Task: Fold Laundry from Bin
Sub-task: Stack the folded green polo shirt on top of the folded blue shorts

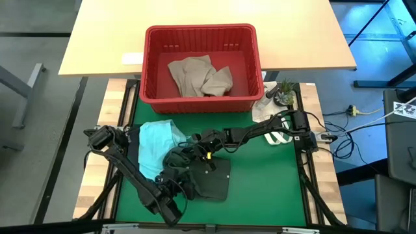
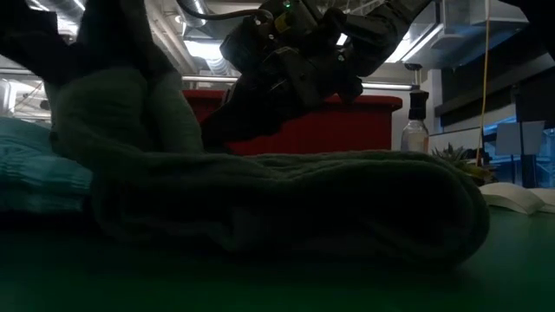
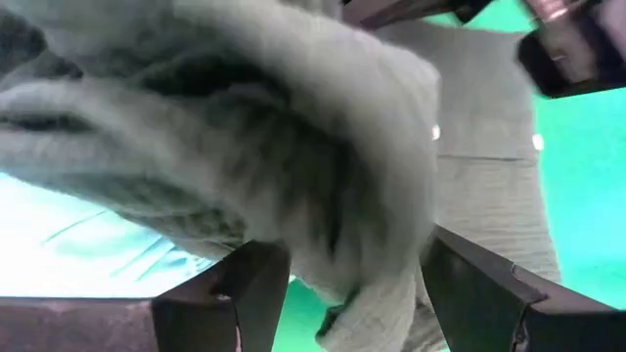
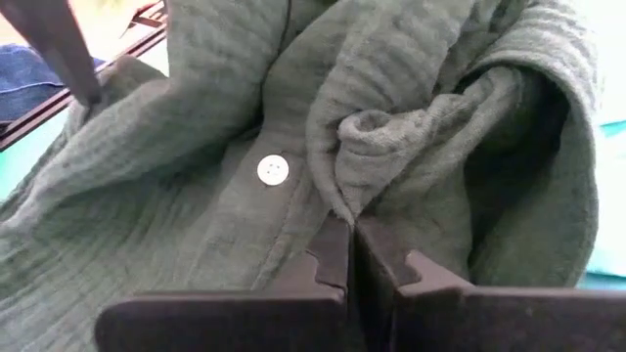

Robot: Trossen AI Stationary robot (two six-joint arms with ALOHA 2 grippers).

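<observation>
High view, bin (image 1: 202,103): red, at the far edge of the green mat (image 1: 273,188), partly on the wooden table (image 1: 97,39) behind; a beige garment (image 1: 198,77) lies crumpled inside.
High view, teal garment (image 1: 155,144): on the mat's left part, just beside the olive one.
High view, olive garment (image 1: 211,179): bunched on the mat near its front edge, left of centre, under both grippers.
High view, left gripper (image 1: 174,185): reaches in from the front-left corner and meets the olive garment's left side.
High view, right gripper (image 1: 195,151): comes from the right edge and sits on the garment's far side.
High view, plant (image 1: 283,93): small, at the mat's far right corner, by white cloth (image 1: 264,110).
Low view, olive garment (image 2: 286,204): a long low heap across the mat, with a fold raised at its left; bin (image 2: 303,126) behind; a bottle (image 2: 415,126) stands to the right.
Left wrist view, fingers (image 3: 245,293): part open, a thick fold of olive garment (image 3: 293,147) hanging between them.
Right wrist view, fingers (image 4: 328,269): pressed together, pinching a ridge of olive garment (image 4: 196,235) beside a white button (image 4: 273,170).
</observation>
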